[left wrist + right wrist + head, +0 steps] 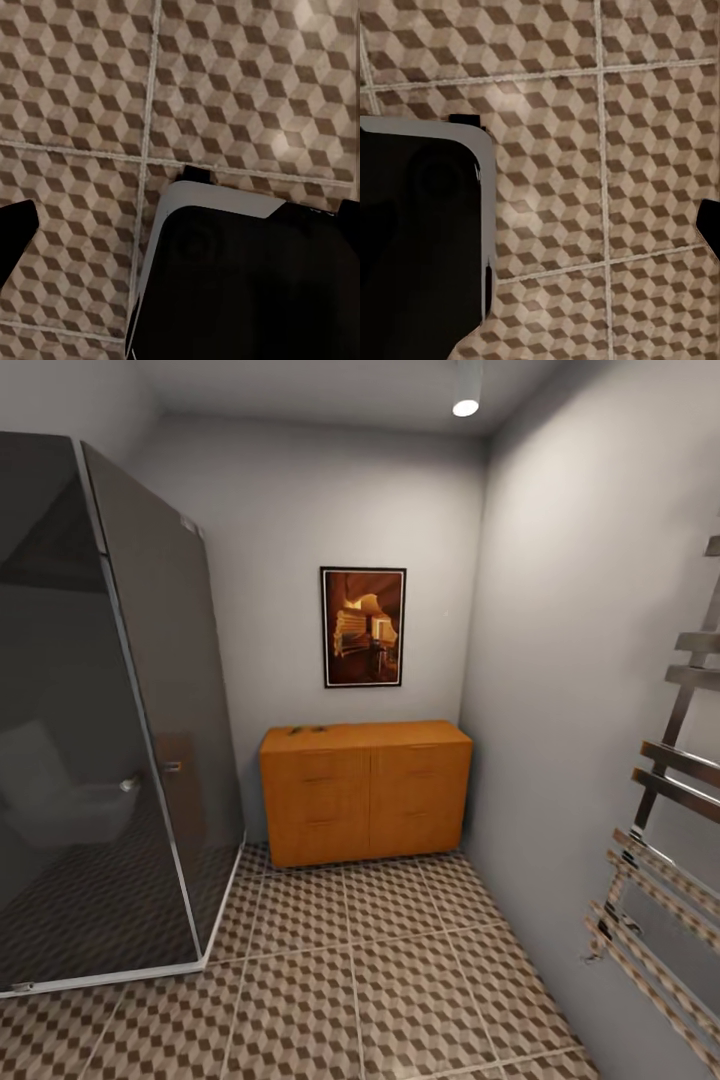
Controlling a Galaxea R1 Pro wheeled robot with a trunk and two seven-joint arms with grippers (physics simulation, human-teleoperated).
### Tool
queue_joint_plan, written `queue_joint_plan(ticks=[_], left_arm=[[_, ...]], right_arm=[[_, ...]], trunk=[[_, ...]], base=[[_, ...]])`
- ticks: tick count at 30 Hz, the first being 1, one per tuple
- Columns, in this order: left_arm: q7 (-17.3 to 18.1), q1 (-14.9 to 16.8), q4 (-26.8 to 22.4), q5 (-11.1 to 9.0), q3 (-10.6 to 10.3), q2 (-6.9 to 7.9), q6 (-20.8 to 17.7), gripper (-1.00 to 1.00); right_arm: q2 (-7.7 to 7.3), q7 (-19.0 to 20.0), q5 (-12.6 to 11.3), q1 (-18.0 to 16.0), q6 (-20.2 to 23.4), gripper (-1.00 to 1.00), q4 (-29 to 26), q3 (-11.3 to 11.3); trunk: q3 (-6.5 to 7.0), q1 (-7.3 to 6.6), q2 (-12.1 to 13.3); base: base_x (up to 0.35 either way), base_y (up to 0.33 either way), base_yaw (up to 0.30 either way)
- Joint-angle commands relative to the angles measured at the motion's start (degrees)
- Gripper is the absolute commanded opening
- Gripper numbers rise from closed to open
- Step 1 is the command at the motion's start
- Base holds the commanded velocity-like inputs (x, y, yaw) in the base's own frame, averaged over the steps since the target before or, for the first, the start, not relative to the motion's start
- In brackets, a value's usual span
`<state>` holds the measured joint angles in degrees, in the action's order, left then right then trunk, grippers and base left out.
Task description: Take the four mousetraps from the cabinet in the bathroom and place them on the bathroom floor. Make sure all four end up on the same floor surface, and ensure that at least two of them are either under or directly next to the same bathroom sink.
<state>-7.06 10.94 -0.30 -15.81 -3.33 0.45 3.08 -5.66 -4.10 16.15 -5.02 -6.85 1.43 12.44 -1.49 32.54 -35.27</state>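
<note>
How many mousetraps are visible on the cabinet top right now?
2, as far as I can tell: small dark shapes side by side on the cabinet top near its left rear corner, one left of the other. More may be hidden.

Plain grey walls [280, 510] enclose a dark smoked-glass shower enclosure [100, 710], a framed brown picture [363, 627], a chrome ladder towel rail [665, 840], and what seems a round ceiling spotlight [466, 405].

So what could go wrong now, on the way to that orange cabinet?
1. The cabinet sits at the far wall between the dark glass shower and a wall, so the robot might bump the glass while rolling in.
2. The metal towel rail sticks out on the right and could probably catch an arm.
3. The small dark things on the cabinet top look tiny, so grabbing them may be fiddly.
</note>
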Motion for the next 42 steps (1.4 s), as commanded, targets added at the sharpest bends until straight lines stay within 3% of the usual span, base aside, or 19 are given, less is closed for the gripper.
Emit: queue_joint_plan(ticks=[1, 42], left_arm=[[-0.12, 0.05, 0.03, -0.45, -0.36, -0.01, 0.17, 1.0], [-0.06, 0.05, 0.03, -0.45, -0.36, 0.01, 0.17, 1.0]], right_arm=[[0.0, -0.21, 0.65, -0.08, -0.3, 1.0, 0.15, 0.46], [0.13, -0.21, 0.64, -0.08, -0.34, 1.0, 0.15, 0.61]], trunk=[[-0.11, 0.05, -0.08], [-0.11, 0.05, -0.08]], base=[[0.322, 0.0, 0.0], [0.322, 0.0, 0.0]])
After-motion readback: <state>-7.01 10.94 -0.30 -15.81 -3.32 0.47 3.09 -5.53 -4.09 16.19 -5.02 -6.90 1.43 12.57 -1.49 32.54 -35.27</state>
